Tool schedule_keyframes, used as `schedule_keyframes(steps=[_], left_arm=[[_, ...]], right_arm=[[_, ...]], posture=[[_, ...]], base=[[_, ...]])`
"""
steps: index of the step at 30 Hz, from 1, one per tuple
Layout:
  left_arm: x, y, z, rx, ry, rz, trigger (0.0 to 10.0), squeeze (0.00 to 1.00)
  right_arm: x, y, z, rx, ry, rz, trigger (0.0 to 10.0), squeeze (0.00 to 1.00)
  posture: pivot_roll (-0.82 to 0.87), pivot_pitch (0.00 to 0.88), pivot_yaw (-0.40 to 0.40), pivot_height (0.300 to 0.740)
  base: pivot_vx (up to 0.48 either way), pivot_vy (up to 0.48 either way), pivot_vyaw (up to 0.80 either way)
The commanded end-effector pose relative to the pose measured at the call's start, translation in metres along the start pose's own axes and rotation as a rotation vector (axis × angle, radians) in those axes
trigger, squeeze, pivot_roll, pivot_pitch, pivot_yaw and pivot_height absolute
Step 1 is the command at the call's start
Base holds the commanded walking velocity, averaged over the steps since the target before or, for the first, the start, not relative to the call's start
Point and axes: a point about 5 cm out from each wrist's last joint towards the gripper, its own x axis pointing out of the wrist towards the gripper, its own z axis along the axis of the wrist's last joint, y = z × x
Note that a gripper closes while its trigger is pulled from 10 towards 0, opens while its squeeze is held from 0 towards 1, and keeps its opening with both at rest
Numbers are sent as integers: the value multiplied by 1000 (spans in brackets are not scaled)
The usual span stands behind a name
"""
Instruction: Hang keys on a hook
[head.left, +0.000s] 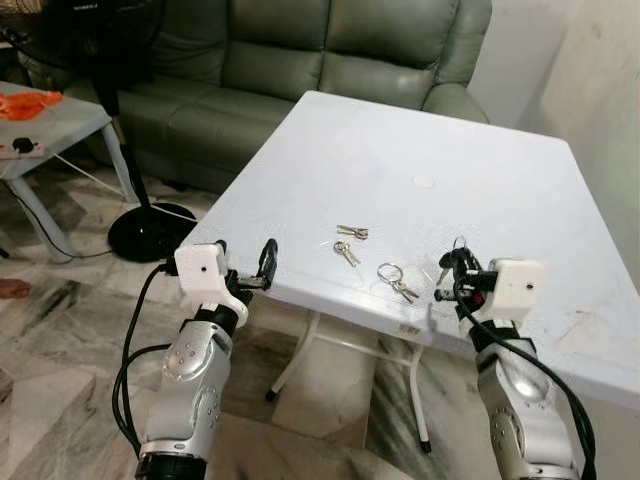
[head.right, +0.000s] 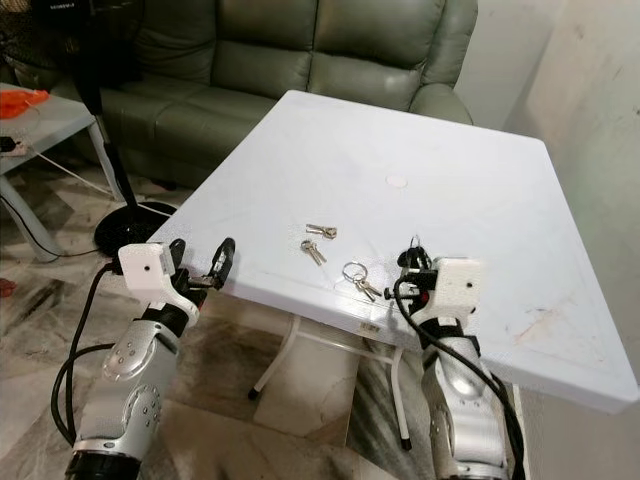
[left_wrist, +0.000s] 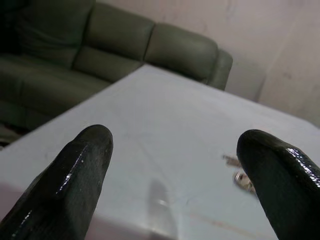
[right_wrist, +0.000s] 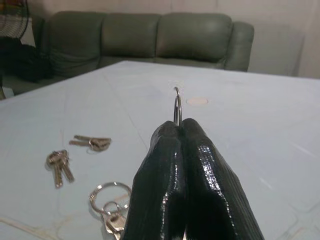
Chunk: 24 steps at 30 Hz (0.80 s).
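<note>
Table: white square top (head.left: 480, 190), with both grippers at its near edge and a small round mark (head.left: 425, 182) on it well beyond them.
Right gripper: (head.left: 452, 270) over the near edge of the table, its two black fingers (right_wrist: 185, 170) pressed together on a metal key ring (right_wrist: 177, 106) that stands upright out of the fingertips.
Held ring: pinched edge-on between the right fingers; a key hangs from it in view beside the fingers.
Ringed keys: a large ring with keys (head.left: 394, 279) lies flat on the table just beside the right gripper, on the side toward the left gripper.
Middle keys: a small bunch (head.left: 345, 251) lies farther from the right gripper, roughly midway between the two grippers and a little beyond them.
Far keys: another small bunch (head.left: 353, 232) lies just past the middle bunch, farther from both grippers.
Left gripper: (head.left: 262, 266) at the near left corner of the table, its fingers (left_wrist: 75, 170) spread wide apart and holding nothing, pointing across the tabletop toward the loose keys.
Beyond the grippers: a grey-green sofa (head.left: 300, 60) stands behind the table.
Off the left gripper's side: a black standing fan base (head.left: 150, 230) on the marble floor (head.left: 60, 330), and a low white side table (head.left: 50, 130) with something orange (head.left: 28, 102) on it.
</note>
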Motion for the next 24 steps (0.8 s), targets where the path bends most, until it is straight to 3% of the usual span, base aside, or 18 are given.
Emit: schedule_keyframes(steps=[1, 8, 15, 24], left_arm=[[6, -1, 4, 5, -21, 8, 10000, 0], [22, 1, 9, 26, -21, -10, 10000, 0], [30, 3, 10, 53, -13, -24, 10000, 0], [30, 1, 4, 57, -8, -23, 10000, 0]], right_arm=[[3, 1, 5, -31, -9, -5, 10000, 0], [10, 2, 4, -30, 43, -16, 10000, 0], [10, 6, 3, -47, 45, 12, 10000, 0], [10, 13, -3, -45, 66, 35, 10000, 0]], posture=[[15, 0, -54, 740], [3, 0, -36, 740], [-2, 0, -29, 740], [3, 0, -27, 740]], base=[[0, 0, 0], [0, 0, 0], [0, 0, -706], [0, 0, -738]])
